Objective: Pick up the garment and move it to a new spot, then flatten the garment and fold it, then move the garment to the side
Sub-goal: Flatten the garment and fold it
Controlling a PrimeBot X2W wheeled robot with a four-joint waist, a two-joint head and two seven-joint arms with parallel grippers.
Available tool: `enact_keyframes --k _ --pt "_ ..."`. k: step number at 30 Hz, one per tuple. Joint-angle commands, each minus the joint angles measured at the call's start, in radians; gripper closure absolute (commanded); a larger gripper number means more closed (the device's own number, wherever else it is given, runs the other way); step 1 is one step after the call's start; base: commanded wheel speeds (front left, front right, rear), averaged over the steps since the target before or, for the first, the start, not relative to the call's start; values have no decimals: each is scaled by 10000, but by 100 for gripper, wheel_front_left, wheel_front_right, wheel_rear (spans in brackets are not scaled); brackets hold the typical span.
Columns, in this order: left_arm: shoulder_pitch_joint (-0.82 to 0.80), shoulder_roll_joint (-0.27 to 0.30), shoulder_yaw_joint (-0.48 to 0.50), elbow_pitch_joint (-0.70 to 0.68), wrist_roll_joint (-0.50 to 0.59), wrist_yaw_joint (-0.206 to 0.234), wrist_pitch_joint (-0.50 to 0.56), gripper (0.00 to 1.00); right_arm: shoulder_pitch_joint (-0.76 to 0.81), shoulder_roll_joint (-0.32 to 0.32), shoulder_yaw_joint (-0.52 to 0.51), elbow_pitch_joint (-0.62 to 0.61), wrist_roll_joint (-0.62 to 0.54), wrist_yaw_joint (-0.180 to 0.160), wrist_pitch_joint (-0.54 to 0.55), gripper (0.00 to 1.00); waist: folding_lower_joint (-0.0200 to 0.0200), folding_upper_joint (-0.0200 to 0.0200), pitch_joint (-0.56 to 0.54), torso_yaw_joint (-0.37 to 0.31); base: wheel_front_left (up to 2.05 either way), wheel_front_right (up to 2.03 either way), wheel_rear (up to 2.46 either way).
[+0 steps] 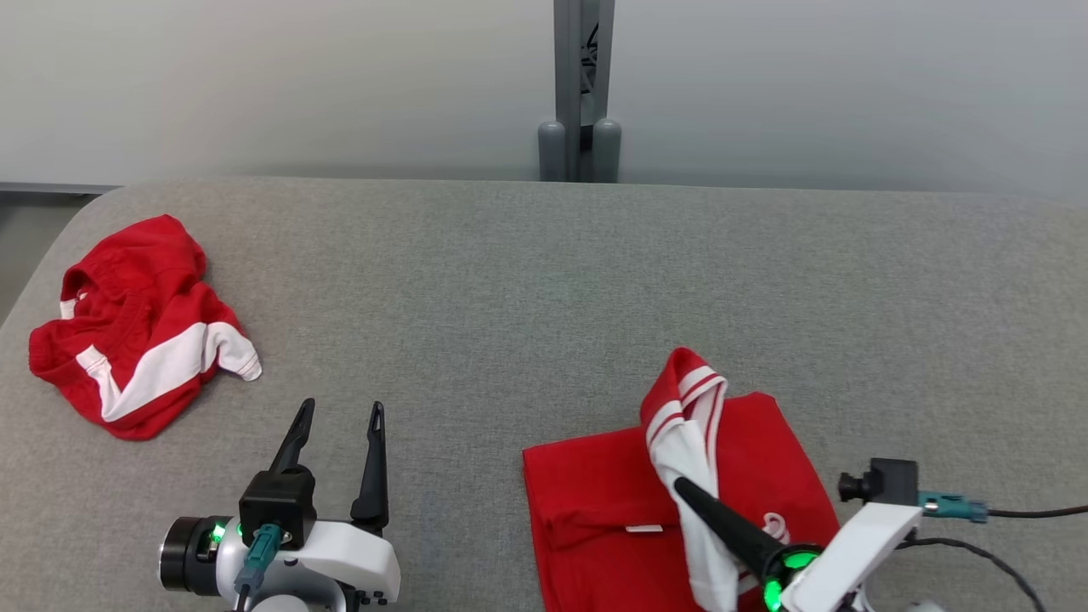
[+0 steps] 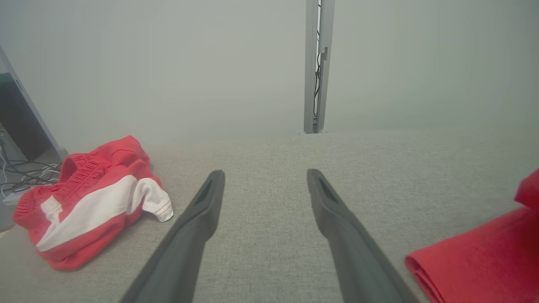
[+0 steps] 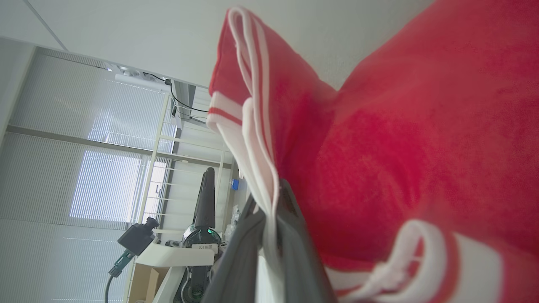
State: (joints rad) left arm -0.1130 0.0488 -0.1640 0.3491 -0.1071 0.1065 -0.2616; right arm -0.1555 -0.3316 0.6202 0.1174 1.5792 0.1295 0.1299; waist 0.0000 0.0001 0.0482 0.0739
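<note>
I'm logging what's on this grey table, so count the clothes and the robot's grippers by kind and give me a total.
Garments: 2, the crumpled garment and the folded garment
Grippers: 2, the left gripper open, the right gripper shut on the folded garment's striped edge
Total: 4

The grey fabric-covered tabletop [image 1: 544, 280] carries two items, well apart. The crumpled red-and-white cloth shorts [image 1: 136, 340] lie at the far left, near the left edge. The folded red garment with white-striped trim [image 1: 595, 510] lies at the near right. The left claw [image 1: 342, 406] stands over bare tabletop at the near left, between the two items. The right claw [image 1: 680, 486] sits over the folded garment, with the garment's raised striped band clamped between its fingers. A grey upright metal post [image 1: 580, 85] stands behind the tabletop's far edge, at centre.
</note>
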Motion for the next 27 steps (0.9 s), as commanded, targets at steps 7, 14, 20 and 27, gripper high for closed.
enact_keyframes --k 7,14,20,27 --pt "-169 35 -16 44 59 -39 -30 0 -465 856 400 775 -168 25 -204 100 0 -1 149 468 0 0 0" --pt "-190 34 -155 66 -26 11 -30 0 -857 1336 507 1786 -410 25 -293 51 0 -1 364 931 0 0 0" --pt "-210 37 -272 104 -78 70 -30 0 -1017 1615 749 2353 -273 25 173 0 0 -1 469 1181 0 0 0" --pt "-174 37 -313 119 -88 92 -30 0 -1007 1699 732 2399 -232 25 254 0 0 -1 466 1277 0 0 0"
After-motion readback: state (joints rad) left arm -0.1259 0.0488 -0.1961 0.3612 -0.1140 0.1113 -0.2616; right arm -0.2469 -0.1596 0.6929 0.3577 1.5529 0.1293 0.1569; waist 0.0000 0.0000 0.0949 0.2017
